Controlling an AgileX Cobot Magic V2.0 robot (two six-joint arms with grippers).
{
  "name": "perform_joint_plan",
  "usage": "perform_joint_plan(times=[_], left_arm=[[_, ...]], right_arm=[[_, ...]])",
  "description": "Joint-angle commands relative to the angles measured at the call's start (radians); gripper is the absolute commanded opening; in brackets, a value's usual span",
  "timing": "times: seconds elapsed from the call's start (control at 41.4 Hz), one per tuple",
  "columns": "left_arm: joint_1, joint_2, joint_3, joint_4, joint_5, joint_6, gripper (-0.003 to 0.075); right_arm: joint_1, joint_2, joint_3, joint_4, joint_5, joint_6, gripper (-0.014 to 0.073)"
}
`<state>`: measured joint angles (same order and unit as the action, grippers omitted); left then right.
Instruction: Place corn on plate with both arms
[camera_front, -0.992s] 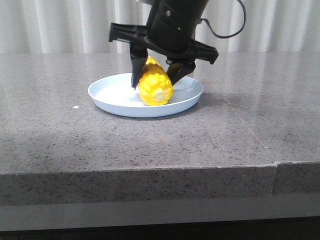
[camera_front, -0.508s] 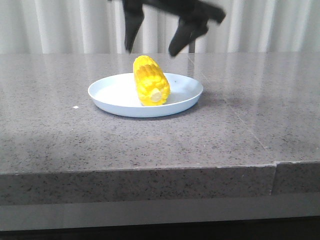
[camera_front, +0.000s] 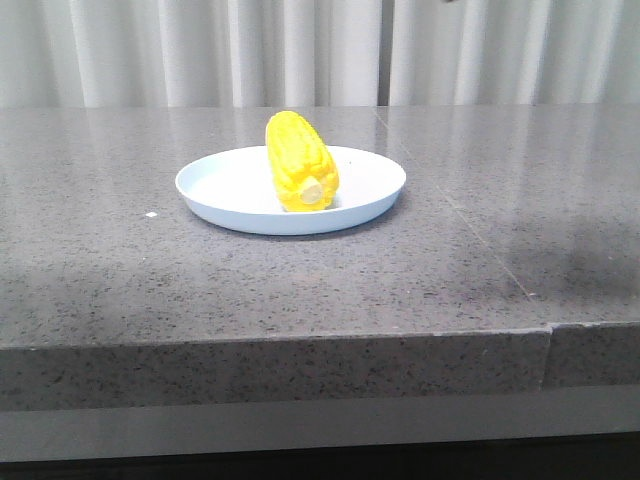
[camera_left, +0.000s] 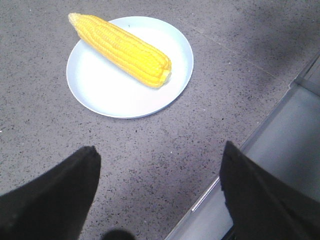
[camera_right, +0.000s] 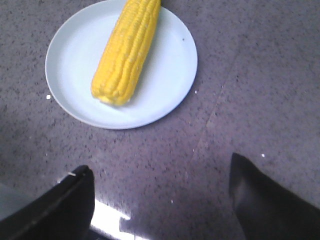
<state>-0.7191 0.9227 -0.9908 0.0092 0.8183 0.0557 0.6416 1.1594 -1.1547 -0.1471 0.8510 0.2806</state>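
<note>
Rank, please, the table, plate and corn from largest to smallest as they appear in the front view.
1. Table, filling most of the view.
2. Plate, clearly wider than the corn.
3. Corn, smallest, though it lies end-on to the camera, so its length is foreshortened.

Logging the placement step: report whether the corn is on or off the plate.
On. The corn lies flat across the plate, nothing gripping it; its tapered tip overhangs the rim in the left wrist view.

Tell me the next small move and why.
Probably none beyond parking both arms: the corn already lies across the plate, and the left gripper and right gripper hang open above the counter, clear of it.
</note>
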Motion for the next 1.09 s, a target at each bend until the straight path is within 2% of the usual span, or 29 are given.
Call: perform_joint_plan(times=[0.0,0.363,0.605,0.677,0.774,0.943,0.992,1.04,1.064], left_arm=[[-0.008,-0.012,-0.027,-0.002,-0.064,-0.010,0.0494],[-0.008,-0.012,-0.027,-0.002,-0.064,-0.010,0.0494],[-0.008,-0.012,-0.027,-0.002,-0.085,-0.010,0.0494],[-0.008,-0.012,-0.027,-0.003,-0.087,-0.010,0.0458],[-0.008,-0.012,-0.027,-0.003,-0.087,-0.010,0.0309],[-0.008,-0.012,-0.027,-0.003,-0.087,-0.010,0.0052],[-0.008,-0.012,-0.027,-0.003,-0.087,-0.010,-0.0006],[-0.008,-0.012,-0.027,-0.003,-0.087,-0.010,-0.0019],[-0.008,-0.012,-0.027,-0.003,-0.087,-0.010,-0.0020]], right_arm=[[0.000,-0.134,0.062,-0.020,-0.037,-0.014,0.0584],[0.000,-0.433,0.269,-0.018,-0.020,-0.014,0.0584],[0.000,-0.540,0.302,-0.019,-0.020,-0.014,0.0583],[0.000,-0.548,0.302,-0.019,-0.025,-0.014,0.0561],[0.000,-0.547,0.302,-0.019,-0.028,-0.014,0.0426],[0.000,-0.547,0.302,-0.019,-0.047,-0.014,0.0042],[0.000,-0.547,0.302,-0.019,-0.049,-0.014,-0.0053],[0.000,-0.547,0.302,-0.019,-0.050,-0.014,-0.0128],[0.000,-0.547,0.302,-0.019,-0.049,-0.014,-0.0116]])
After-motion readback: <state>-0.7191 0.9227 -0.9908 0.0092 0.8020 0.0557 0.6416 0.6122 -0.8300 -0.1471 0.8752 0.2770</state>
